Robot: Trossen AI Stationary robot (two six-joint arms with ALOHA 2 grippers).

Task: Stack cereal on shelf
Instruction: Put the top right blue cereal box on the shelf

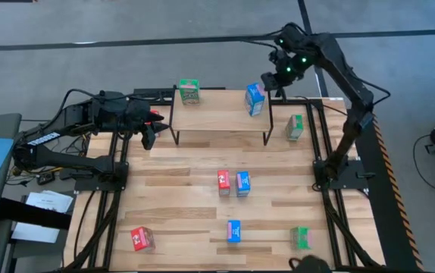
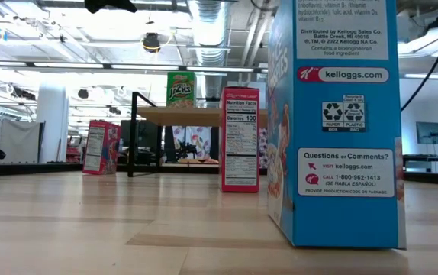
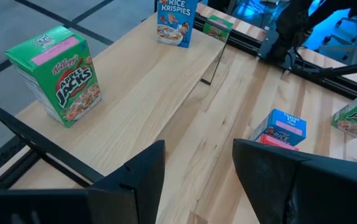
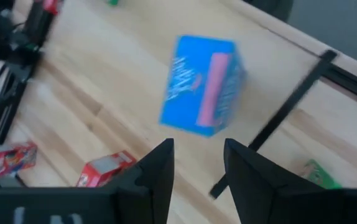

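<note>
Clock face laid on the high view, 12 at the table's far edge. My right gripper (image 4: 198,149) hangs just above the blue box on the shelf (image 1: 255,98), jaws moderately parted with nothing between them; that box stands free on the shelf (image 1: 217,117) toward its 3 o'clock end. My left gripper (image 3: 198,144) waits off the shelf's 9 o'clock end, jaws also parted and empty. At the shelf's 10 o'clock corner stands the green box on the shelf (image 1: 189,91), upright. Judged tally: two boxes placed, none yet stacked on another. Left on the table (image 1: 179,205): a green box beside the shelf (image 1: 294,127) at 3 o'clock of it; a red box (image 1: 223,182) and a blue box (image 1: 242,183) side by side at the centre; and along the 6 o'clock edge a second red box (image 1: 142,239), a second blue box (image 1: 233,231) and a second green box (image 1: 300,237), well apart. That makes eight; a ninth, a red one, is on the table off the shelf's 9 o'clock end, partly hidden by my left gripper. The tabletop is light slatted wood on black framing. Beyond it are a grey floor (image 1: 89,30) and, in the low view, ceiling ducts (image 2: 207,23) and bright lights.
</note>
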